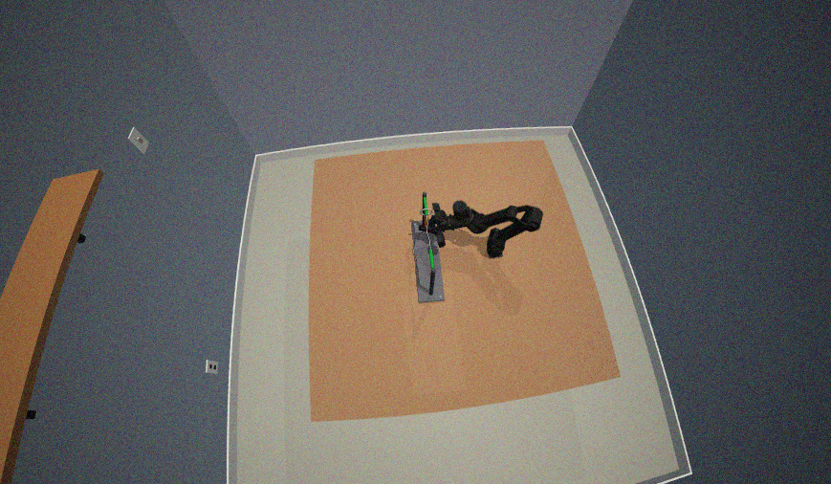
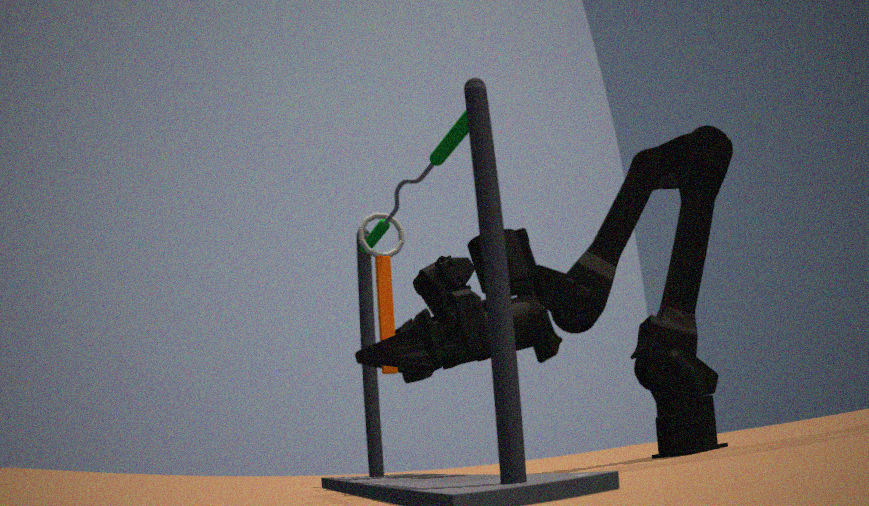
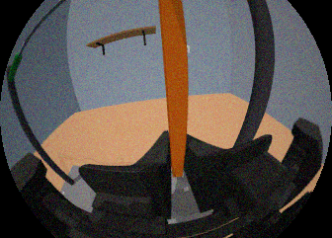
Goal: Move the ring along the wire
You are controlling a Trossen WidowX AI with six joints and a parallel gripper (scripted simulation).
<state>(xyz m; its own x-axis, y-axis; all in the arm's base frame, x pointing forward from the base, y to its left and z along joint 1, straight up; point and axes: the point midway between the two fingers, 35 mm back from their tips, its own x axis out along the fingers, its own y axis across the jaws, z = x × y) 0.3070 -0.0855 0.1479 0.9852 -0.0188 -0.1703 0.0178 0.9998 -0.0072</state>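
The claw (image 2: 387, 355) is clamping almost fully closed on the lower end of the orange handle (image 2: 384, 301), its dark, blocky fingers pressing the bar from both sides in the wrist view. The handle is hanging upright, its long axis running straight up to the pale thin ring (image 2: 380, 234), which is encircling the lower green sleeve (image 2: 377, 234) of the wire just beside the shorter post (image 2: 368, 389). The handle is a flat, smooth, slim strip; the posts are round matte grey rods standing on a flat grey base plate (image 2: 468, 487). From the sleeve the thin grey wire (image 2: 407, 187) is wriggling upward to a second green sleeve (image 2: 450, 139) at the taller post (image 2: 495, 301). That post is crossing in front of the wrist and hiding part of it. From above, the fixture is sitting near the middle of the orange tabletop (image 1: 376, 337), the ring end pointing toward the far edge; the ring is too small there to read clearly.
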